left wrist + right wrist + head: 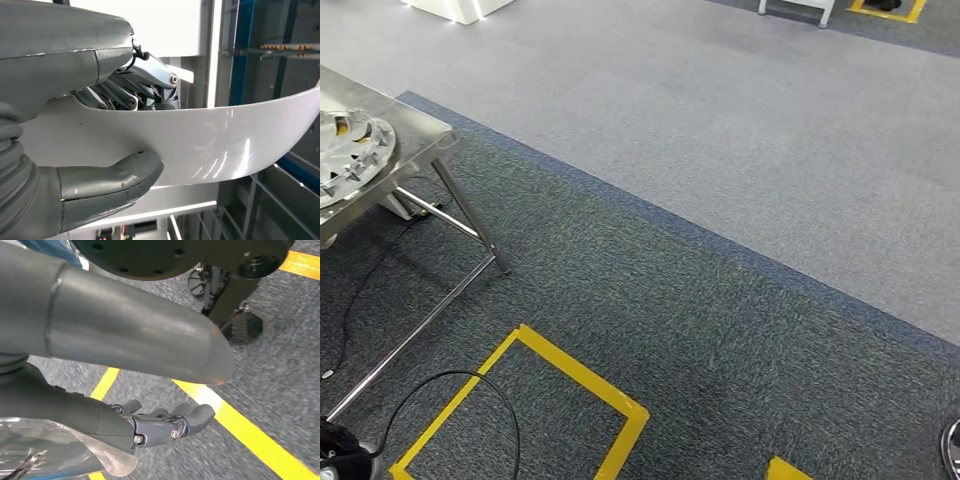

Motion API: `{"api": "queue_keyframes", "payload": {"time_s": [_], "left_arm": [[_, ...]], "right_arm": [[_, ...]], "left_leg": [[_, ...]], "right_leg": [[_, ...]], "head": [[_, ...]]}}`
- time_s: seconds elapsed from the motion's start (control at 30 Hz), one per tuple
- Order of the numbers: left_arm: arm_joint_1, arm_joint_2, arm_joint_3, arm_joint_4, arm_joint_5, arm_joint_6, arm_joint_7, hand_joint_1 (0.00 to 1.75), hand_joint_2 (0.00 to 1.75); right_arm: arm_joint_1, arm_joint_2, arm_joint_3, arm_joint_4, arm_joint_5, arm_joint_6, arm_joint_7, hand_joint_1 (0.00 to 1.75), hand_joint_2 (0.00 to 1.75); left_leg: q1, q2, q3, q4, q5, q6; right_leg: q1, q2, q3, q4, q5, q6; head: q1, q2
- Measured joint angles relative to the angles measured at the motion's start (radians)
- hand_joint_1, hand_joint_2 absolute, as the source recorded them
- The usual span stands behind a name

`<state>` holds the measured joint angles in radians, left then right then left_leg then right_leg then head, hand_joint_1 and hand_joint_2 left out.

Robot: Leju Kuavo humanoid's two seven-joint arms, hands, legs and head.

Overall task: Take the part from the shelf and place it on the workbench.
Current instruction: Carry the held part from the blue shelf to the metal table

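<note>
Left wrist view: one part (211, 142), a white, glossy, curved panel with a smooth rounded edge, is clamped in the left robot hand (124, 135). The thick grey thumb (113, 180) presses one face and the darker fingers (128, 97) lie against the other. The panel runs out past the hand, off any support, with a blue and grey metal frame (245, 45) and a white wall behind it.

In the right wrist view the right robot hand (158, 422) hangs above the carpet with its fingers loosely apart and nothing in them. Several yellow tape lines cross the grey carpet beneath it.

In the head view one metal surface (410, 140) stands at the left on slanted legs. On it lies one silver wheel cover (354, 150) with spokes. One black cable (463, 385) loops over the dark carpet (660, 300) below, crossing a square marked in yellow tape (569, 370). A second piece of yellow tape (788, 470) sits to its right. A paler grey carpet (697, 110) begins beyond a blue border strip.
</note>
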<state>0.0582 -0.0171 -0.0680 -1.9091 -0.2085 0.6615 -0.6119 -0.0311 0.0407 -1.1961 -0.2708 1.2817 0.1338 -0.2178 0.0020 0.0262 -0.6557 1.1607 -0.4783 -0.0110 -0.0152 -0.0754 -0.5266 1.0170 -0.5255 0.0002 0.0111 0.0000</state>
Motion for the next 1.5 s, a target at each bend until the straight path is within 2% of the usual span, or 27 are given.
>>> {"api": "queue_keyframes", "payload": {"time_s": [0.07,0.1,0.17,0.2,0.27,0.3,0.33,0.37,0.4,0.43,0.5,0.57,0.9,0.97,1.03,1.07,1.1,1.17,1.2,1.23,1.3,1.33,1.37,1.4,1.43,1.47,1.5], "left_arm": [[-0.006,0.0,-0.005,0.002,-0.002,0.0,0.0,1.75,1.75],[-0.009,0.0,-0.008,0.002,-0.004,0.0,-0.001,1.75,1.75],[-0.01,0.001,-0.011,0.003,-0.007,0.001,-0.001,1.75,1.75],[-0.009,0.001,-0.012,0.003,-0.008,0.001,-0.002,1.75,1.75],[-0.012,0.001,-0.014,0.003,-0.009,0.001,-0.002,1.75,1.75],[-0.012,0.001,-0.016,0.003,-0.009,0.001,-0.002,1.75,1.75],[-0.013,0.001,-0.017,0.004,-0.009,0.002,-0.002,1.75,1.75],[-0.012,0.001,-0.018,0.004,-0.01,0.002,-0.002,1.75,1.75],[-0.012,0.001,-0.018,0.005,-0.01,0.002,-0.002,1.75,1.75],[-0.012,0.001,-0.018,0.006,-0.01,0.002,-0.001,1.75,1.75],[-0.012,0.001,-0.02,0.008,-0.01,0.002,-0.001,1.75,1.75],[-0.012,0.001,-0.021,0.008,-0.01,0.002,0.0,1.75,1.75],[-0.012,0.001,-0.021,0.008,-0.01,0.002,0.0,1.75,1.75],[-0.012,0.001,-0.021,0.008,-0.01,0.002,0.0,1.75,1.75],[-0.013,0.001,-0.022,0.009,-0.01,0.002,0.001,1.75,1.75],[-0.013,0.001,-0.022,0.01,-0.01,0.002,0.002,1.75,1.75],[-0.014,0.002,-0.022,0.011,-0.01,0.002,0.003,1.75,1.75],[-0.016,0.003,-0.022,0.014,-0.01,0.002,0.005,1.75,1.75],[-0.018,0.004,-0.022,0.017,-0.01,0.002,0.005,1.75,1.75],[-0.02,0.004,-0.022,0.02,-0.011,0.002,0.006,1.75,1.75],[-0.024,0.004,-0.024,0.022,-0.014,0.002,0.007,1.75,1.75],[-0.026,0.004,-0.025,0.023,-0.015,0.002,0.007,1.75,1.75],[-0.027,0.003,-0.026,0.024,-0.015,0.001,0.007,1.75,1.75],[-0.026,0.003,-0.026,0.025,-0.015,0.001,0.007,1.75,1.75],[-0.026,0.003,-0.026,0.026,-0.016,0.002,0.007,1.75,1.75],[-0.026,0.003,-0.027,0.027,-0.016,0.002,0.007,1.75,1.75],[-0.026,0.003,-0.027,0.027,-0.017,0.002,0.007,1.75,1.75]], "right_arm": [[-0.001,0.003,0.0,0.001,0.002,0.0,-0.001,0.0,0.0],[-0.001,0.004,0.0,0.001,0.003,0.0,-0.001,0.0,0.0],[-0.002,0.006,0.0,0.002,0.004,-0.001,-0.001,0.0,0.0],[-0.004,0.006,0.0,0.002,0.004,-0.001,-0.001,0.0,0.0],[-0.007,0.006,0.0,0.002,0.004,-0.001,-0.002,0.0,0.0],[-0.007,0.006,0.0,0.003,0.004,-0.001,-0.002,0.0,0.0],[-0.004,0.006,0.0,0.003,0.004,-0.001,-0.002,0.0,0.0],[0.0,0.006,0.0,0.004,0.005,0.0,-0.002,0.0,0.0],[0.002,0.006,0.0,0.004,0.005,0.001,-0.002,0.0,0.0],[0.003,0.007,0.0,0.004,0.006,0.001,-0.002,0.0,0.0],[0.002,0.007,0.0,0.004,0.007,0.002,-0.002,0.0,0.0],[0.001,0.007,0.0,0.004,0.008,0.002,-0.002,0.0,0.0],[0.001,0.007,0.0,0.004,0.008,0.002,-0.002,0.0,0.0],[0.001,0.007,0.0,0.004,0.008,0.002,-0.002,0.0,0.0],[0.002,0.007,0.0,0.005,0.008,0.002,-0.002,0.0,0.0],[0.002,0.007,0.0,0.005,0.008,0.002,-0.002,0.0,0.0],[0.001,0.007,0.0,0.005,0.008,0.002,-0.003,0.0,0.0],[0.002,0.008,0.0,0.004,0.008,0.003,-0.005,0.0,0.0],[0.002,0.008,0.0,0.004,0.008,0.003,-0.006,0.0,0.0],[0.002,0.008,0.0,0.004,0.008,0.005,-0.006,0.0,0.0],[-0.003,0.008,0.0,0.005,0.009,0.008,-0.007,0.0,0.0],[-0.003,0.008,0.0,0.005,0.009,0.009,-0.006,0.0,0.0],[-0.001,0.008,0.0,0.005,0.007,0.009,-0.005,0.0,0.0],[0.002,0.009,0.0,0.005,0.005,0.009,-0.004,0.0,0.0],[0.003,0.009,0.0,0.005,0.002,0.008,-0.002,0.0,0.0],[0.003,0.009,0.0,0.005,-0.001,0.007,-0.002,0.0,0.0],[0.002,0.009,0.0,0.005,-0.003,0.005,-0.002,0.0,0.0]], "left_leg": [[-0.011,0.048,0.048,-0.102,0.029,0.012],[-0.016,0.059,0.054,-0.119,0.024,0.018],[-0.017,0.038,0.054,-0.127,0.02,0.03],[-0.014,0.024,0.056,-0.131,0.021,0.035],[-0.008,0.0,0.063,-0.138,0.024,0.047],[-0.007,-0.012,0.064,-0.139,0.023,0.051],[-0.007,-0.026,0.064,-0.139,0.022,0.054],[-0.007,-0.041,0.064,-0.139,0.022,0.055],[-0.007,-0.057,0.065,-0.138,0.021,0.056],[-0.007,-0.073,0.067,-0.138,0.021,0.055],[-0.007,-0.099,0.072,-0.138,0.019,0.053],[-0.006,-0.109,0.074,-0.138,0.018,0.051],[-0.006,-0.11,0.075,-0.138,0.018,0.051],[-0.005,-0.114,0.075,-0.137,0.017,0.049],[-0.003,-0.133,0.071,-0.135,0.016,0.04],[-0.002,-0.147,0.068,-0.135,0.017,0.032],[-0.002,-0.143,0.062,-0.125,0.012,0.022],[0.002,-0.088,-0.005,0.011,-0.047,0.002],[0.002,-0.037,-0.007,0.018,-0.042,-0.002],[0.0,-0.005,-0.004,0.007,-0.034,0.004],[-0.001,0.008,0.063,-0.138,0.032,0.034],[-0.002,-0.006,0.067,-0.147,0.028,0.048],[0.001,-0.021,0.069,-0.149,0.029,0.054],[0.0,-0.03,0.069,-0.149,0.028,0.055],[0.0,-0.037,0.07,-0.148,0.028,0.055],[-0.001,-0.043,0.071,-0.148,0.027,0.055],[-0.001,-0.047,0.073,-0.148,0.026,0.054]], "right_leg": [[0.006,-0.021,0.007,0.001,-0.008,0.009],[0.009,-0.033,0.009,0.001,-0.012,0.014],[0.011,-0.056,0.013,-0.001,-0.019,0.025],[0.01,-0.048,0.014,0.004,-0.027,0.03],[0.006,0.008,-0.014,0.065,-0.063,0.038],[0.005,0.042,-0.045,0.129,-0.091,0.039],[0.005,0.061,-0.086,0.201,-0.119,0.04],[0.005,0.07,-0.123,0.259,-0.134,0.04],[0.005,0.074,-0.148,0.289,-0.13,0.04],[0.005,0.076,-0.153,0.276,-0.104,0.039],[0.004,0.087,-0.121,0.173,-0.024,0.035],[0.003,0.097,-0.095,0.105,0.017,0.032],[0.003,0.1,-0.092,0.098,0.021,0.032],[0.001,0.117,-0.08,0.068,0.034,0.031],[-0.001,0.146,-0.057,0.025,0.037,0.029],[0.0,0.149,-0.048,0.013,0.035,0.025],[-0.001,0.141,-0.038,0.002,0.032,0.019],[-0.001,0.084,-0.025,-0.007,0.03,0.003],[-0.001,0.048,-0.014,-0.01,0.023,0.0],[0.003,0.003,0.0,-0.013,0.013,0.007],[0.006,0.01,-0.018,0.064,-0.048,0.031],[0.007,0.031,-0.051,0.135,-0.086,0.041],[0.006,0.067,-0.097,0.219,-0.12,0.044],[0.005,0.073,-0.13,0.272,-0.132,0.044],[0.006,0.074,-0.152,0.299,-0.131,0.044],[0.006,0.075,-0.157,0.291,-0.111,0.043],[0.005,0.075,-0.146,0.249,-0.077,0.042]], "head": [[0.0,0.0],[0.001,0.0],[0.003,0.0],[0.005,0.0],[0.011,0.0],[0.015,0.0],[0.017,0.0],[0.018,0.0],[0.019,0.0],[0.02,0.0],[0.02,0.0],[0.021,0.0],[0.021,0.0],[0.021,0.0],[0.02,0.0],[0.019,0.0],[0.017,0.0],[0.01,0.0],[0.007,0.0],[0.006,0.0],[0.013,0.0],[0.017,0.0],[0.021,0.0],[0.022,0.0],[0.022,0.0],[0.023,0.0],[0.023,0.0]]}}
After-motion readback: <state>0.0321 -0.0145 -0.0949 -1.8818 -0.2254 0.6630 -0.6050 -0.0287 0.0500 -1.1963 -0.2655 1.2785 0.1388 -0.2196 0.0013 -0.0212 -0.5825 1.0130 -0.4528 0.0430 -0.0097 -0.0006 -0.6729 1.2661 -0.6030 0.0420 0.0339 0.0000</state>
